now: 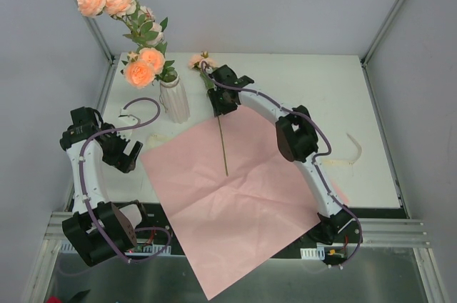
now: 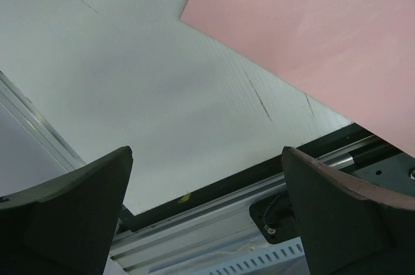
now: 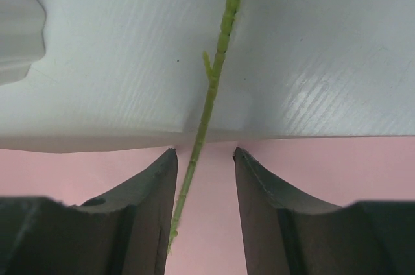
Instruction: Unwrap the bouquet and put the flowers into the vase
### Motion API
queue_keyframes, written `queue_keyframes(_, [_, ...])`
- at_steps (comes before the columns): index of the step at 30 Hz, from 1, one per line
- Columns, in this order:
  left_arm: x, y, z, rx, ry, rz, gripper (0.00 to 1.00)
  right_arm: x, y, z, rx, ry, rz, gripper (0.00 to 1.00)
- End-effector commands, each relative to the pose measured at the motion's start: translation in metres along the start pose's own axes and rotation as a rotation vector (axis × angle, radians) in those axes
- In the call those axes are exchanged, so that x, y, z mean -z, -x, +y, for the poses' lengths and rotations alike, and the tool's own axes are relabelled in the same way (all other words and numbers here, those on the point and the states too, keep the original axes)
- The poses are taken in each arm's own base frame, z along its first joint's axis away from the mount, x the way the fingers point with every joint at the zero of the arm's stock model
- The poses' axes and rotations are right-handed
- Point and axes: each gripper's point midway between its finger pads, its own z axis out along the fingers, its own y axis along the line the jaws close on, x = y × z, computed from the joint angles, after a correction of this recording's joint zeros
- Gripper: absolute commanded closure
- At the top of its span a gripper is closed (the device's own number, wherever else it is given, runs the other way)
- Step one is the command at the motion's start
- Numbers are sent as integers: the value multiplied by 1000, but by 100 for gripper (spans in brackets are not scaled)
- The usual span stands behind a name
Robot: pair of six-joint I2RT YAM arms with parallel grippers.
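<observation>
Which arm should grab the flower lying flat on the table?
Right. The right gripper straddles the flower stem, jaws not yet shut. The left gripper is open over bare table beside the paper.

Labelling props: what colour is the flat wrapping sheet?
The sheet is pale pink; top external view.

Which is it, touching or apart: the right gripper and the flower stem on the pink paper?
Cannot tell. In the right wrist view the stem runs between the right gripper's fingers, clear of one but hugging the other's inner edge.
</observation>
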Motion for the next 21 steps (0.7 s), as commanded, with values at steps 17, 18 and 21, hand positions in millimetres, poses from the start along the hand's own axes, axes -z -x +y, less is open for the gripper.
queue_keyframes(17, [2,1,-6,-6,-27,-22,1,-3,2,9,-99,9,-3,99])
queue_keyframes(18, [2,1,-6,-9,-24,-22,1,0,5,9,-103,9,-13,99])
queue_keyframes(21, [3,0,-6,-16,-17,-26,1,17,23,15,-137,35,-101,99])
